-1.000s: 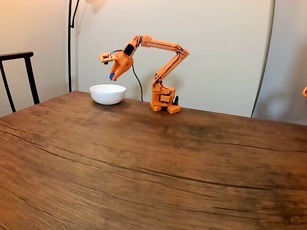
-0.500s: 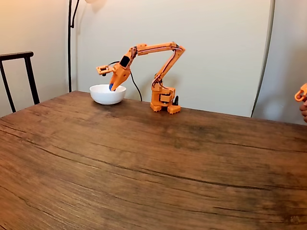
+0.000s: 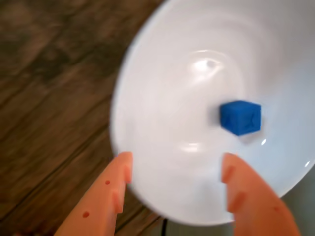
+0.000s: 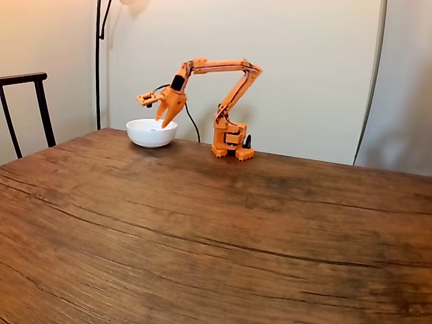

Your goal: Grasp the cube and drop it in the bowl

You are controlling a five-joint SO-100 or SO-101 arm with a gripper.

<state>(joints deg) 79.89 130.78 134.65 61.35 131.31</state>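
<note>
Once the gripper (image 3: 174, 169) had spread wide and empty, we saw the cube (image 3: 240, 117) lying inside the bowl (image 3: 157, 88), task done.

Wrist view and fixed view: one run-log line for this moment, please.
gripper: open, above bowl | cube: lying inside bowl, free of fingers | bowl on wooden table | drop: done

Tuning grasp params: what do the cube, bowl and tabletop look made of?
Cube: matte blue plastic, faintly textured faces, possibly 3D-printed. Bowl: glossy white, sharp highlights; glazed ceramic likely, could be plastic. Table: dark wood or wood-look laminate with visible grain and a low sheen.
</note>
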